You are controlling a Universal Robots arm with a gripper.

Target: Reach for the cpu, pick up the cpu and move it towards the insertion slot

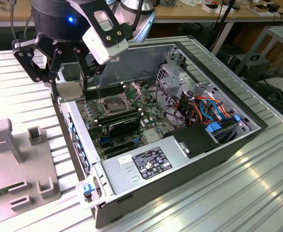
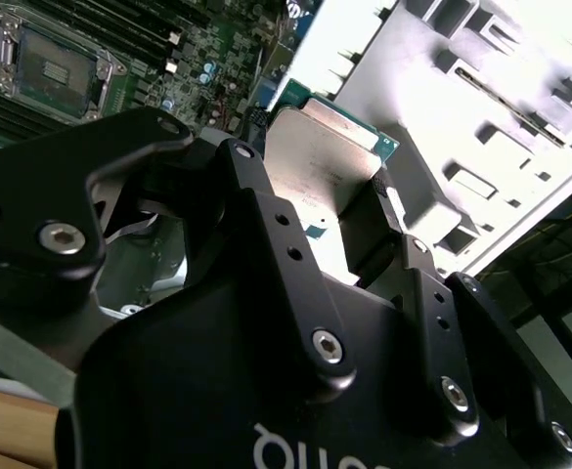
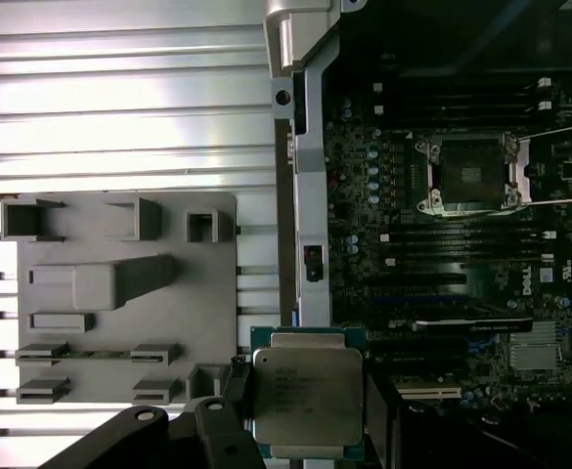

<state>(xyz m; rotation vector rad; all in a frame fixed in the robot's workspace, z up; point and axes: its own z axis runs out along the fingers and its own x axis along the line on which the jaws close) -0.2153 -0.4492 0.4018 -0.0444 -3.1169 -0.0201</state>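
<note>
The gripper [image 1: 69,79] holds the cpu [image 1: 69,91] pinched above the computer case's [image 1: 238,145] edge on the ribbed aluminium worktop [image 1: 257,193], apart from the insertion slot [image 1: 113,103].

A Universal Robots arm ends in a matte black gripper [image 1: 66,77] built of angular linkage bars, with silver screw heads at the pivots in the second wrist view. Above the fingers [image 1: 53,72] sits a round black wrist housing [image 1: 59,17] with a small blue light, and beside it a white camera block [image 1: 105,36] bearing dark screw holes.
</note>
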